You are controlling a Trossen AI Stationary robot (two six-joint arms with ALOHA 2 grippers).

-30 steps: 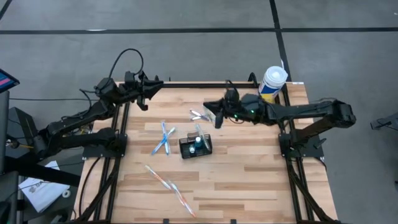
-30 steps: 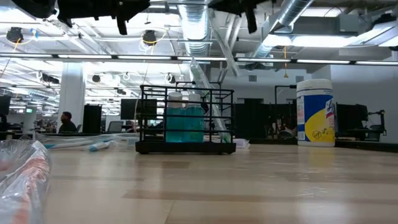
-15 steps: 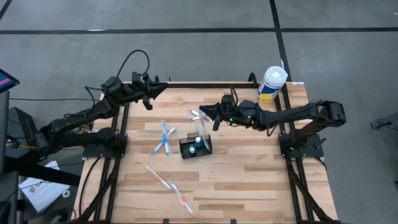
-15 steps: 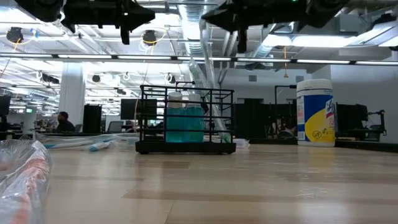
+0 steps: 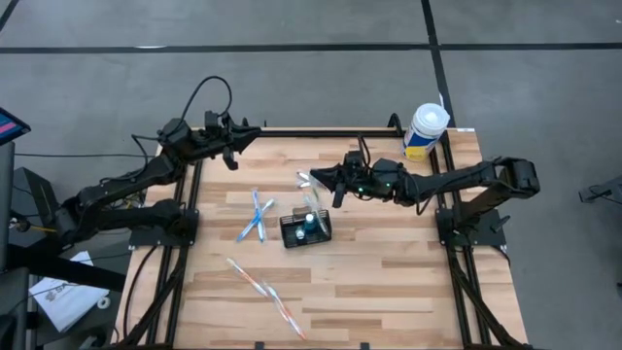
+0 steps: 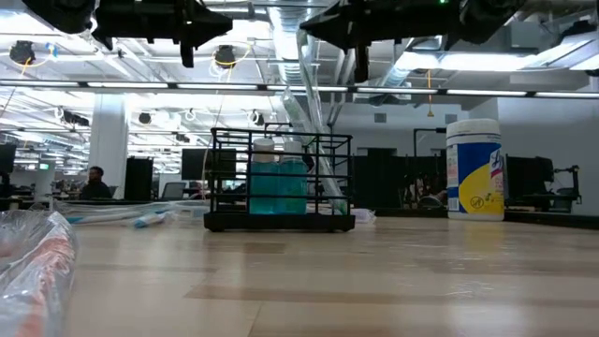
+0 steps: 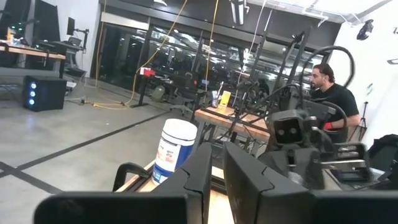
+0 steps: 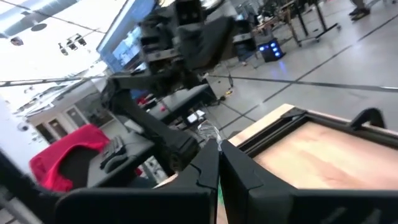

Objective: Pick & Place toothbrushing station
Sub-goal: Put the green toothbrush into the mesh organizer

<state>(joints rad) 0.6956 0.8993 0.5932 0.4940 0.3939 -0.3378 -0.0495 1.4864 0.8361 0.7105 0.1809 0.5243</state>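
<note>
**Right arm carrying a wrapped toothbrush over to the basket**

The right hand [image 5: 326, 181] is pinched narrow on a wrapped toothbrush [image 6: 304, 103], hanging it just above the black mesh basket [image 5: 306, 229] mid-tabletop [image 5: 389, 262], probably to drop it in upright. The left hand [image 5: 243, 132] waits at the far-left corner, fingers nearly closed and empty. More wrapped brushes [image 5: 255, 216] lie beside the basket.

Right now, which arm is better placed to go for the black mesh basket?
Probably the right. Its hand hangs above the table just beyond the black mesh basket, while the left hand sits over the table's far left edge.
</note>
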